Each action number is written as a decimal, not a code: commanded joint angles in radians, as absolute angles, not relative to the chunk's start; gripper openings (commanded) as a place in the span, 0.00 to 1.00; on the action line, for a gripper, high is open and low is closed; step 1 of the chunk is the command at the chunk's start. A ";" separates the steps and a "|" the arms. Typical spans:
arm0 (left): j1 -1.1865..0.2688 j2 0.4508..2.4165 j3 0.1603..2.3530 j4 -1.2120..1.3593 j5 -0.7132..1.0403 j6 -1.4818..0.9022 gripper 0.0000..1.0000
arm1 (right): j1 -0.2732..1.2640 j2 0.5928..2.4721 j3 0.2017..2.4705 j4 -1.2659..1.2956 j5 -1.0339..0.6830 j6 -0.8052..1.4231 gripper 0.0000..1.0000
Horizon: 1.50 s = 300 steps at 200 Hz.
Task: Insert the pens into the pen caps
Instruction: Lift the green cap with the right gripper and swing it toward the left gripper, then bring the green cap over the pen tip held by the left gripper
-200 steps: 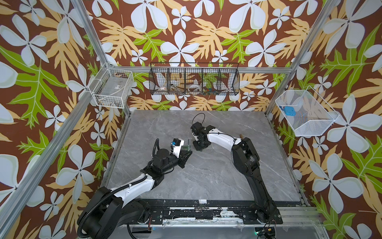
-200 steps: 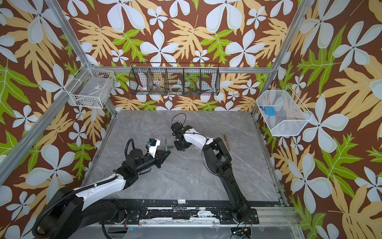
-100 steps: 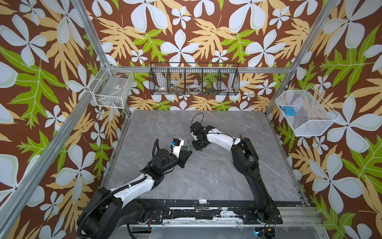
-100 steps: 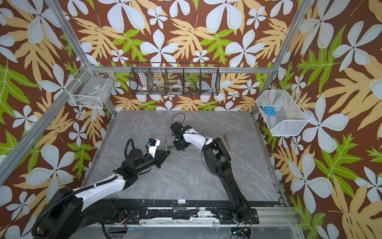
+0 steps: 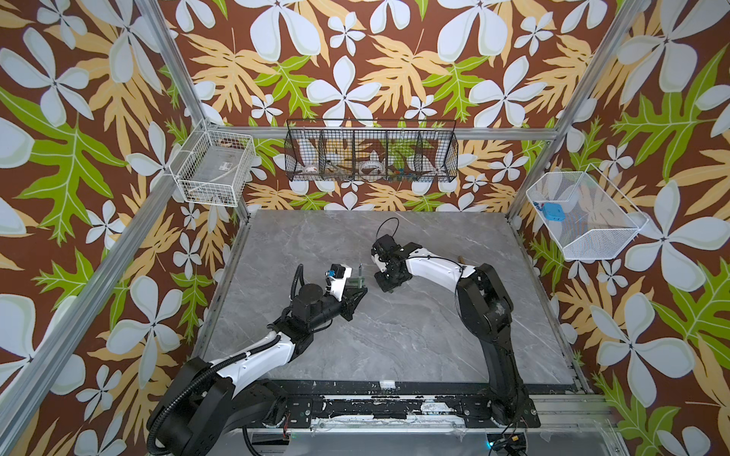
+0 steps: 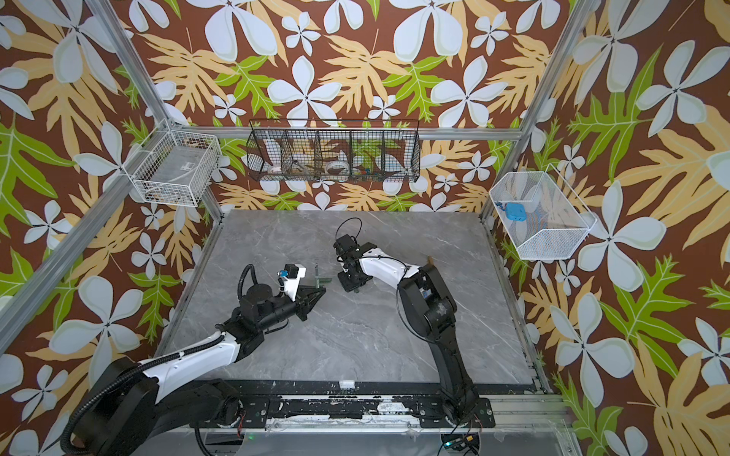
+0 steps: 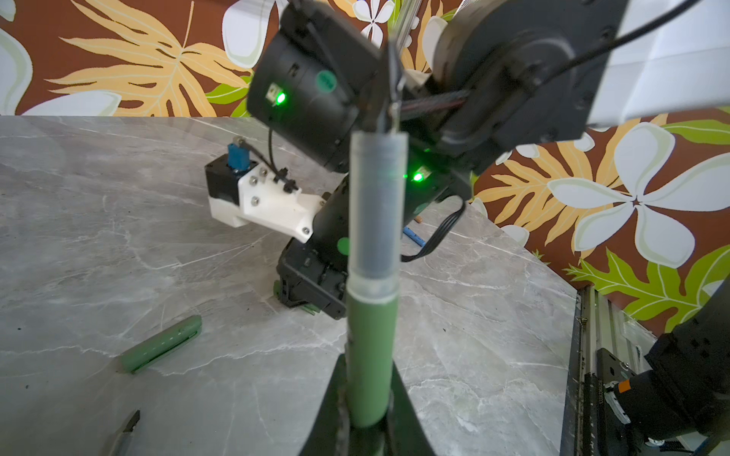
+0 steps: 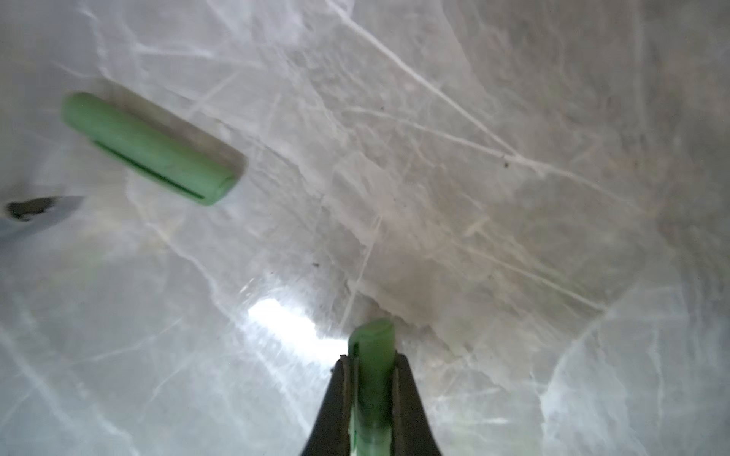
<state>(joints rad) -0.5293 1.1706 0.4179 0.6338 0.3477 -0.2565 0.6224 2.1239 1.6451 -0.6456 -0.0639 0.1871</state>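
- While clamped on a dull green pen [image 7: 370, 335] with frosted neck and dark tip, left gripper [image 7: 368, 381] sits mid-frame in both top views.
- Just right of it, right gripper [image 8: 371, 365] pinches a green cap [image 8: 373, 339].

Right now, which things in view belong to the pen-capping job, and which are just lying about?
Job: green pen in left gripper; green cap in right gripper; loose green cap; second pen, dark tip showing.
Lying about: black wire basket; white wire basket; white mesh basket holding a blue object.
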 commanded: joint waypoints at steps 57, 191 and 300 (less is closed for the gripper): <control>-0.529 1.191 0.423 0.664 0.364 -0.235 0.00 | 0.568 1.824 1.358 -0.188 -0.376 0.284 0.02; -0.581 1.209 0.425 0.690 0.409 -0.210 0.00 | 0.568 1.438 0.901 0.638 -0.617 0.545 0.03; -0.592 1.208 0.427 0.696 0.424 -0.211 0.00 | 0.595 1.485 0.917 0.784 -0.659 0.620 0.06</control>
